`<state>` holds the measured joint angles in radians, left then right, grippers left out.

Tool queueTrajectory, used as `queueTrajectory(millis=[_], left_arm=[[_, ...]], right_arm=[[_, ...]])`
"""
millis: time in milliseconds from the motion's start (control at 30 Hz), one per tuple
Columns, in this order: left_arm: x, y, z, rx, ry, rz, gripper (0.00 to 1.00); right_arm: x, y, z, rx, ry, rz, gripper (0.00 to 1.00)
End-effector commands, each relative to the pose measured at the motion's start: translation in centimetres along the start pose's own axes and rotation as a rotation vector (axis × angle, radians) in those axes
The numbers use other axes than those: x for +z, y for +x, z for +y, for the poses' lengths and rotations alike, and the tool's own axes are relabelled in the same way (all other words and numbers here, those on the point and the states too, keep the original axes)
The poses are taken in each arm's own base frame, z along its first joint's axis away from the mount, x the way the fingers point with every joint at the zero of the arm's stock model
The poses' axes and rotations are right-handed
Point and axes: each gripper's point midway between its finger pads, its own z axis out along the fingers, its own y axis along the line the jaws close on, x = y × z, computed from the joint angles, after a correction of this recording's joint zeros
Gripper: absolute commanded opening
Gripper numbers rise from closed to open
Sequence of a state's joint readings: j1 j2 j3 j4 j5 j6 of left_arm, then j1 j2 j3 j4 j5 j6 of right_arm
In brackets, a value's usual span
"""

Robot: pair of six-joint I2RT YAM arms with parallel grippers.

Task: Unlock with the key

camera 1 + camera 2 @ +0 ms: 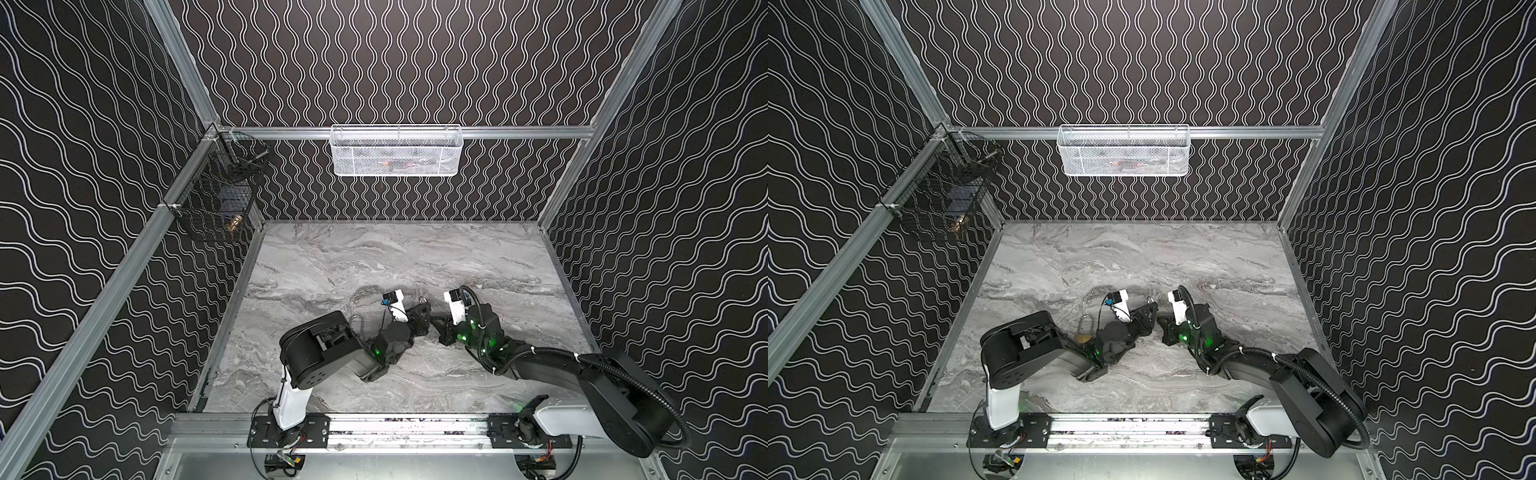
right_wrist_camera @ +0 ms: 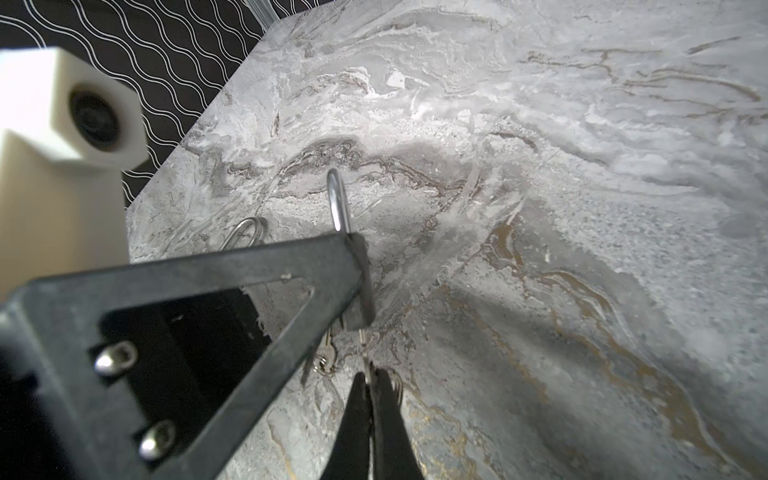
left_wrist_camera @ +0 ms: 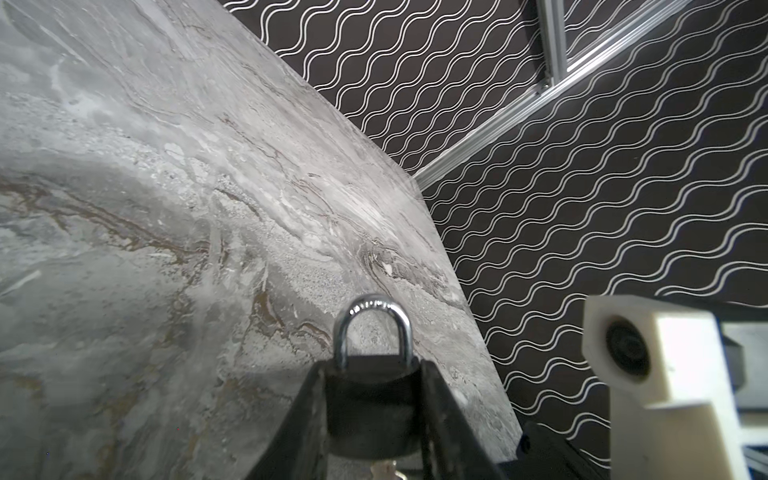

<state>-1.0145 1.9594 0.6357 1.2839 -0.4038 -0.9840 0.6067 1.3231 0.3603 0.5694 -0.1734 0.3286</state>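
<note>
My left gripper (image 3: 370, 368) is shut on a dark padlock (image 3: 370, 411), one finger on each side of its body. The silver shackle (image 3: 374, 318) sticks out past the fingertips and looks closed. In both top views the left gripper (image 1: 422, 311) holds it above the middle of the marble table, facing my right gripper (image 1: 436, 322). The right gripper (image 2: 368, 378) is shut on a thin key (image 2: 362, 340). The key's blade reaches up to the lock's bottom end, behind the left finger (image 2: 249, 270). How far it is in the lock is hidden.
A second key (image 2: 326, 359) hangs on a ring beside the held one. A brass padlock (image 1: 1084, 330) lies on the table next to the left arm. A white mesh basket (image 1: 396, 151) hangs on the back wall and a black wire basket (image 1: 220, 195) at the back left.
</note>
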Motion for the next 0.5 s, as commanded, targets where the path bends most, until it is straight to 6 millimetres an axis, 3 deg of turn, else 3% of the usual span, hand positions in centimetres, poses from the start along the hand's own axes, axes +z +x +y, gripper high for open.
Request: queueTrajectory(millis=[0, 267, 467], left_arm=[[-0.09, 3.08, 1.09, 0.089, -0.007, 0.143, 0.31], [0.11, 3.25, 0.98, 0.089, 0.007, 0.141, 0.43], [-0.18, 2.68, 0.22, 0.106, 0.038, 0.125, 0.77]], right_arm=[[-1.16, -5.90, 2.92, -0.055, -0.116, -0.238, 0.00], [-1.69, -6.17, 2.59, -0.059, -0.100, -0.263, 0.00], [-2.09, -6.36, 2.16, -0.043, -0.100, -0.279, 0.00]])
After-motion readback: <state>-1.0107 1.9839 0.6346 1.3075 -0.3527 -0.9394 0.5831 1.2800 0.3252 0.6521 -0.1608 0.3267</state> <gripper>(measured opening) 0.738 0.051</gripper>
